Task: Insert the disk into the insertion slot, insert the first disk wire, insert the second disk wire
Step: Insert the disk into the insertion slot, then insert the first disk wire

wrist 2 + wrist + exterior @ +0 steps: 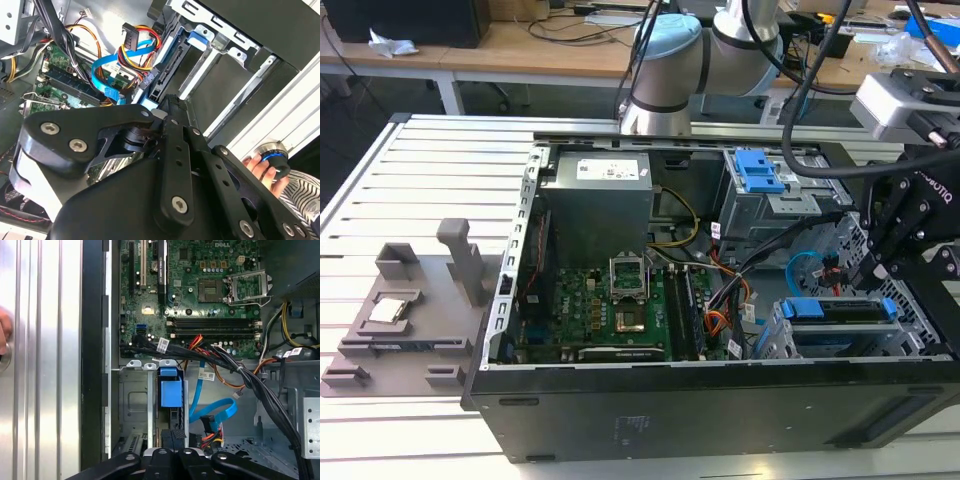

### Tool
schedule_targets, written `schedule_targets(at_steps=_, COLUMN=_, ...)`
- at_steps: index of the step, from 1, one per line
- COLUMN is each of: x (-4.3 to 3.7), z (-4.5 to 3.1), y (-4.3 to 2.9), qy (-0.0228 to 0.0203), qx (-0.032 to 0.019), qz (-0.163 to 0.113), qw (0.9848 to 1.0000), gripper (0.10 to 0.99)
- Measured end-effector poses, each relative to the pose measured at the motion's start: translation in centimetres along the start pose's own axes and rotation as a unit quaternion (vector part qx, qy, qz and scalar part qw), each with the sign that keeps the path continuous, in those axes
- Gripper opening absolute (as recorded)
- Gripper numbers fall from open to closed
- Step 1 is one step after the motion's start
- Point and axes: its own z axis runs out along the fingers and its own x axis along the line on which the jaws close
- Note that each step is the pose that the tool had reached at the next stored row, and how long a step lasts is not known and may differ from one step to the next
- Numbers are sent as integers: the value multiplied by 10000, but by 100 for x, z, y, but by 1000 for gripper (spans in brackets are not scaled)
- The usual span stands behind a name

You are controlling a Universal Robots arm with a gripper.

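Note:
The disk (835, 310), in its bright blue carrier, sits inside the insertion slot (772, 342), a silver cage at the case's front right corner. The first wrist view looks down on the disk's blue edge (170, 390) between the cage walls (131, 405). My gripper (876, 268) hangs just over the disk's end, and its tips (172, 436) look shut together with nothing between them. The second disk wire (215, 413) curls loose beside the disk. The first disk wire (211, 438) lies under that loop, and its black plug (132, 33) hangs free.
A taller grey cage with a blue clip (760, 170) stands behind the slot. A thick black cable bundle (240, 372) crosses above the motherboard (610, 310). A grey fixture (395, 320) lies on the table at the exterior view's left. A person's hand (260, 167) rests on a knob outside the case.

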Motion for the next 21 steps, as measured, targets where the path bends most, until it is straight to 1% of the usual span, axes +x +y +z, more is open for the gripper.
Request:
schedule_targets(at_steps=13, x=0, z=4, y=0, qy=-1, qx=0, qz=0, qw=10000, gripper=114)
schedule_targets(at_steps=14, x=0, z=4, y=0, qy=-1, qx=0, qz=0, qw=10000, gripper=235)
schedule_targets(at_steps=16, x=0, z=4, y=0, qy=-1, qx=0, qz=0, qw=10000, gripper=361)
schedule_targets(at_steps=17, x=-1, z=5, y=0, qy=-2, qx=0, qz=0, qw=10000, gripper=361)
schedule_targets(at_steps=18, x=-22, z=5, y=0, qy=-3, qx=0, qz=0, qw=10000, gripper=361)
schedule_targets(at_steps=19, x=-126, z=1, y=-2, qy=-1, qx=0, qz=-1, qw=10000, gripper=361)
schedule_targets(at_steps=20, x=-172, z=0, y=-7, qy=-1, qx=0, qz=-1, qw=10000, gripper=361)
schedule_targets(at_steps=21, x=-197, z=5, y=-20, qy=-2, qx=-3, qz=0, qw=10000, gripper=361)
